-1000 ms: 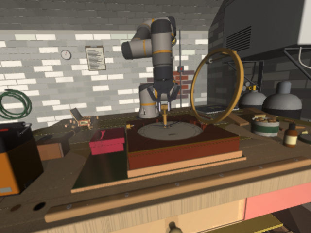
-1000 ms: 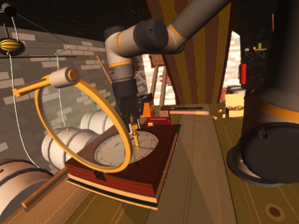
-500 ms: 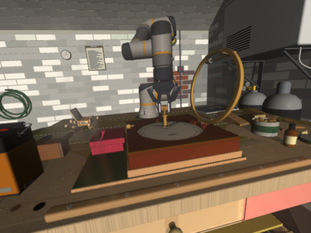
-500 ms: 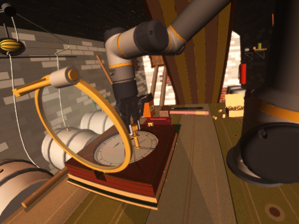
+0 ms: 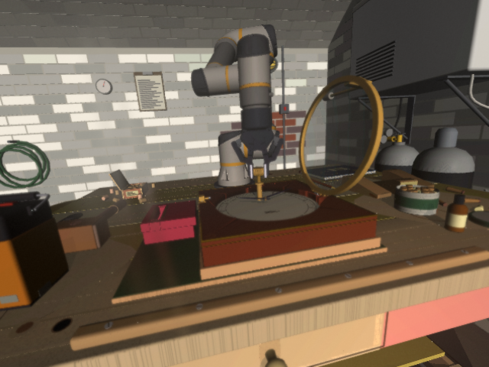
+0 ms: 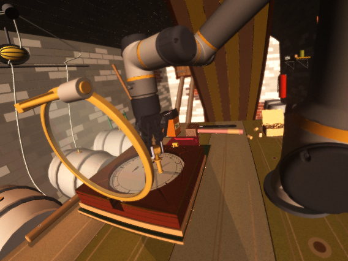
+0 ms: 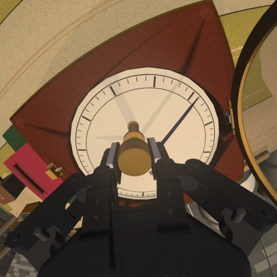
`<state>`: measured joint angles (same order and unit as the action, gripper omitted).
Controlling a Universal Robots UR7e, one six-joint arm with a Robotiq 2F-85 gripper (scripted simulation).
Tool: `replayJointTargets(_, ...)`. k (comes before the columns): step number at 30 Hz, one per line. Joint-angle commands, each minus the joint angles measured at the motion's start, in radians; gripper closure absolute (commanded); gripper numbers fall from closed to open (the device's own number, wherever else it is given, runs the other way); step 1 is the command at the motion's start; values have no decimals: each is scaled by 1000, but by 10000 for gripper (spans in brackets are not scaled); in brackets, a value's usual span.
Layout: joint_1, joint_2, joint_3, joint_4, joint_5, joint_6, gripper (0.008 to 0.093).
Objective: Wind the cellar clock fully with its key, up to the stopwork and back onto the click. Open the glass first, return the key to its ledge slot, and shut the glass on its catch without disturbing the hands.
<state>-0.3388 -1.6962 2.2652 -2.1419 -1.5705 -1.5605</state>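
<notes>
My gripper [image 5: 258, 172] [image 6: 156, 150] [image 7: 134, 157] points straight down over the clock dial and I hold the brass winding key [image 5: 259, 182] [image 6: 158, 159] [image 7: 134, 152] by its knurled head, its shaft standing upright with the tip down on the pale dial [image 5: 267, 205] [image 6: 146, 173] [image 7: 144, 129]. The dial lies face up in a dark red wooden case [image 5: 288, 229] [image 6: 144, 196]. A dark hand [image 7: 181, 120] points toward the hinge side. The brass-rimmed glass door [image 5: 341, 134] [image 6: 98, 144] stands open, swung up on its hinge at the case's edge. The pink ledge block [image 5: 169, 223] [image 7: 28, 168] sits beside the case.
The open glass ring rises close beside my arm. A green-banded tin [image 5: 418, 197] and a brown bottle [image 5: 457, 213] stand at the bench's end by grey gas tanks [image 5: 442, 158]. An orange box [image 5: 23, 253] sits at the opposite end, and white barrels [image 6: 82, 165] lie behind the case.
</notes>
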Motion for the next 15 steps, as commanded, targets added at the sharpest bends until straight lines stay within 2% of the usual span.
replayJointTargets(1, 0, -1, 0, 0, 0, 0, 934)
replayJointTargets(15, 0, -2, 6, -5, 0, 0, 934)
